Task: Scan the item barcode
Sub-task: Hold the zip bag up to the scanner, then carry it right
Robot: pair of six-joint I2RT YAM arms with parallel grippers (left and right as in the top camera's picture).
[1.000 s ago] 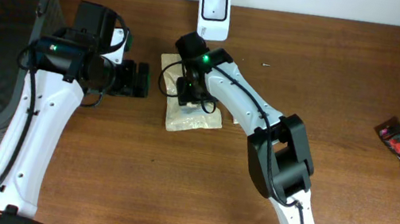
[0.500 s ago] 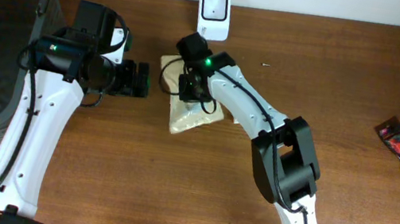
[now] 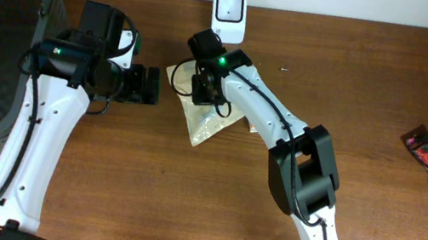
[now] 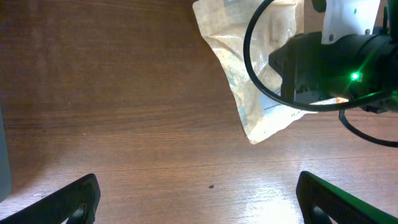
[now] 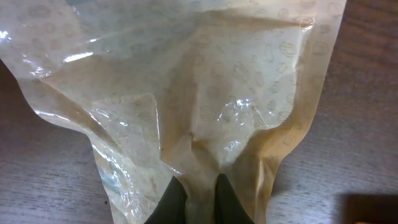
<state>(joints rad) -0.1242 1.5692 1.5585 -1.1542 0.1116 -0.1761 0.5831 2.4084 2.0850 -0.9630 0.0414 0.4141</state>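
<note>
The right gripper (image 5: 198, 198) is clamped on a thin fold of the pouch (image 5: 205, 106), its two dark fingers pinching the film with almost no gap between them. The pouch hangs from that pinch and spreads away from the fingers, one corner trailing on the table (image 3: 390, 96) below the wrist. Just beyond the gripper, toward the wall, stands the white scanner (image 3: 229, 15) – near the pouch but apart from it. Across the pouch from this hand, the left gripper (image 4: 199, 199) gapes wide with nothing between its fingers.

The risk, as I judge it, lies in the grip: only a narrow crease is held, so the slick film could slide out during a lift or turn. Being limp, the pouch may also sag or fold over its own barcode, which I cannot find in any view.

The pouch is tan, semi-transparent plastic – crinkled, glossy, printed with a faint repeating pattern; its shine could dazzle the scanner.
</note>
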